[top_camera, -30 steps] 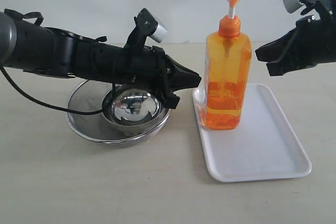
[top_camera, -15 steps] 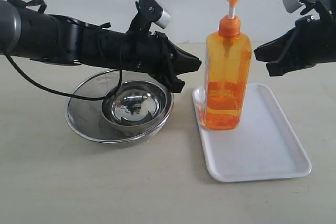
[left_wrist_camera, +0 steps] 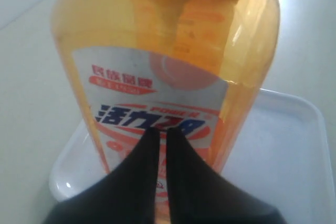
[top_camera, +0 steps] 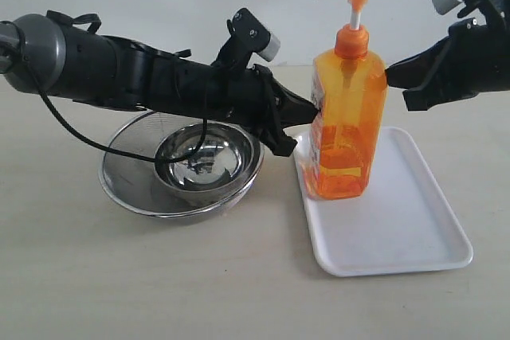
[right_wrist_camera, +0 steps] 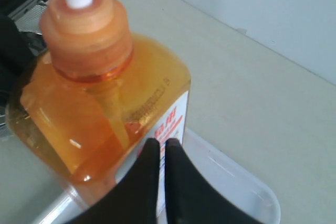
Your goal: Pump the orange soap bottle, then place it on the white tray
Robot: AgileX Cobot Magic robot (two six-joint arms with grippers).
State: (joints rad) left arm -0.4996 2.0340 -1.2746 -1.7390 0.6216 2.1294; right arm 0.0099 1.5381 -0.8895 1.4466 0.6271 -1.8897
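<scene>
Having advanced since a second ago, the left tool [top_camera: 312,109], closed and empty, is touching the tall translucent orange plastic soap bottle [top_camera: 347,117], which is tilting toward the right tool [top_camera: 390,77], likewise closed and empty, while standing on the flat white plastic tray [top_camera: 414,236].

Your work surface is a pale beige table [top_camera: 239,300], matte and plain, filling the frame from the lower edge up to the light wall behind. Two things rest directly on it. Left of centre you see a round steel mesh bowl [top_camera: 127,173], sitting upright. At the lower right lies the white tray [top_camera: 414,228], flat, near the bowl with a strip of bare table between them
</scene>
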